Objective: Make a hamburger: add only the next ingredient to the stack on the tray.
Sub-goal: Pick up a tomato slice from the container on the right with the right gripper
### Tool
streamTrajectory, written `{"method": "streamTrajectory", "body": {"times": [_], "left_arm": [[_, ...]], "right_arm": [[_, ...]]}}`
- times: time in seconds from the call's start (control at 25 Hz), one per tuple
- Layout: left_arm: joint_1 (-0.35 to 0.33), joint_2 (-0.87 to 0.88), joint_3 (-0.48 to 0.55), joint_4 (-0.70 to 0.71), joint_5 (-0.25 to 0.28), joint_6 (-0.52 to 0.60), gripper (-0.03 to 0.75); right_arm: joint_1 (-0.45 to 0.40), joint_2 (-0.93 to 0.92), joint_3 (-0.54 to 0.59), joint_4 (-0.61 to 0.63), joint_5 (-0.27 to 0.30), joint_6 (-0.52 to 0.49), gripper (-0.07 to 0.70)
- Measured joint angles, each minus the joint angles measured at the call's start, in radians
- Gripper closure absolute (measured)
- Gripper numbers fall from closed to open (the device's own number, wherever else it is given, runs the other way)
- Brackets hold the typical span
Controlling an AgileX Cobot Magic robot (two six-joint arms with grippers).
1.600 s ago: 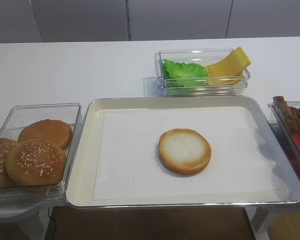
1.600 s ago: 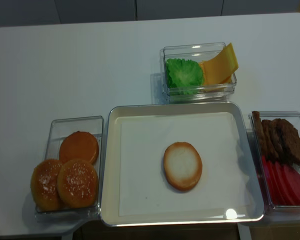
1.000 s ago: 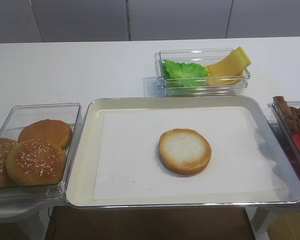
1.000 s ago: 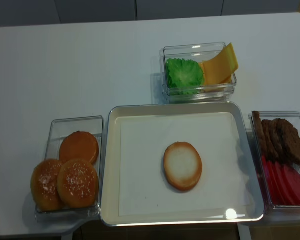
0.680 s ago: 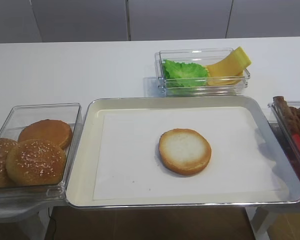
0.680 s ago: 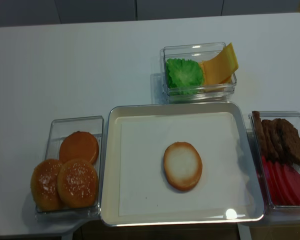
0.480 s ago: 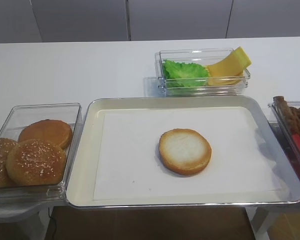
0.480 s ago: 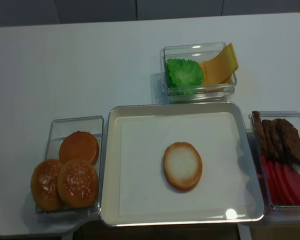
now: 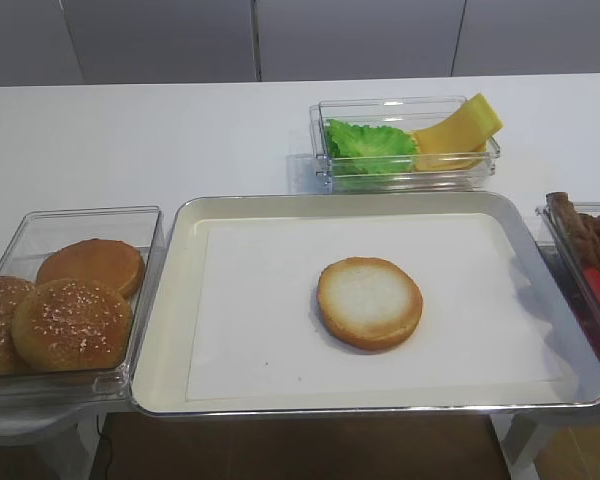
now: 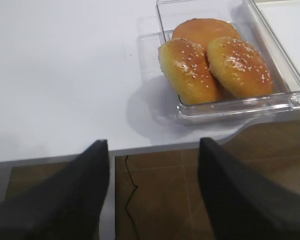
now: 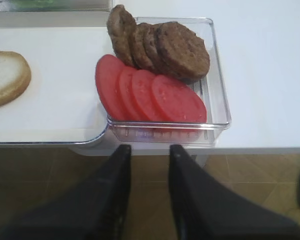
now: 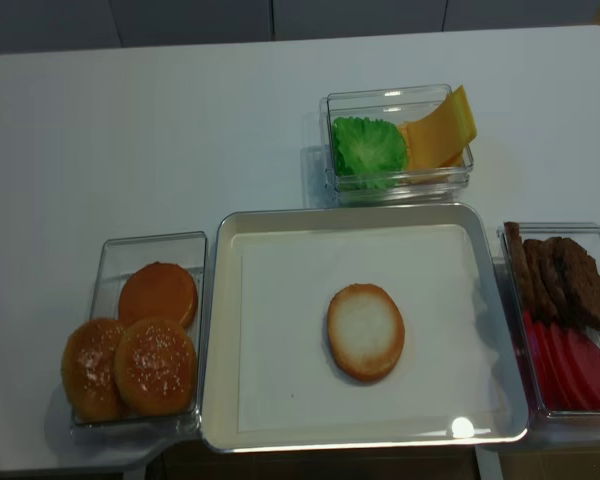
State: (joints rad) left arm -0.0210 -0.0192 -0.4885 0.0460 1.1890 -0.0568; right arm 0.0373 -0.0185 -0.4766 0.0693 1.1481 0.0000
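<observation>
Several round red tomato slices (image 11: 155,92) lean in a row in a clear bin, right of the tray (image 9: 170,330); the overhead view shows these tomato slices (image 12: 570,365) too. The stack is a lone bun bottom (image 9: 369,302), pale face up, on the tray's white paper, also seen as a bun bottom (image 11: 5,77) at the right wrist view's left edge. My right gripper (image 11: 149,150) hangs below the table's front edge, just short of the tomato bin, open and empty. Near the bun bin, my left gripper (image 10: 153,145) is wide open and empty below the table edge. Neither gripper shows in the high views.
Brown patties (image 11: 165,45) stand behind the tomato slices in the same clear bin (image 11: 217,90). Sesame buns (image 10: 215,65) fill a bin left of the tray. Behind the tray, a third bin holds lettuce (image 9: 368,145) and cheese (image 9: 460,130).
</observation>
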Motion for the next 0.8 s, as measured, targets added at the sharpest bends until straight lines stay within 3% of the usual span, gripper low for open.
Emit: {"method": "streamTrajectory", "body": {"times": [0.08,0.2,0.4,0.6,0.8], "left_arm": [[0.000,0.000,0.000,0.000,0.000,0.000,0.293],[0.000,0.000,0.000,0.000,0.000,0.000,0.293],[0.000,0.000,0.000,0.000,0.000,0.000,0.293],[0.000,0.000,0.000,0.000,0.000,0.000,0.293],[0.000,0.000,0.000,0.000,0.000,0.000,0.293]], "right_arm": [[0.000,0.000,-0.010,0.008,-0.019,0.000,0.334],[0.000,0.000,-0.021,0.057,-0.085,0.000,0.294],[0.000,0.086,-0.024,0.149,-0.125,0.000,0.283],[0.000,0.278,-0.058,0.156,-0.148,0.000,0.282],[0.000,0.457,-0.137,0.157,-0.211,0.000,0.282]]}}
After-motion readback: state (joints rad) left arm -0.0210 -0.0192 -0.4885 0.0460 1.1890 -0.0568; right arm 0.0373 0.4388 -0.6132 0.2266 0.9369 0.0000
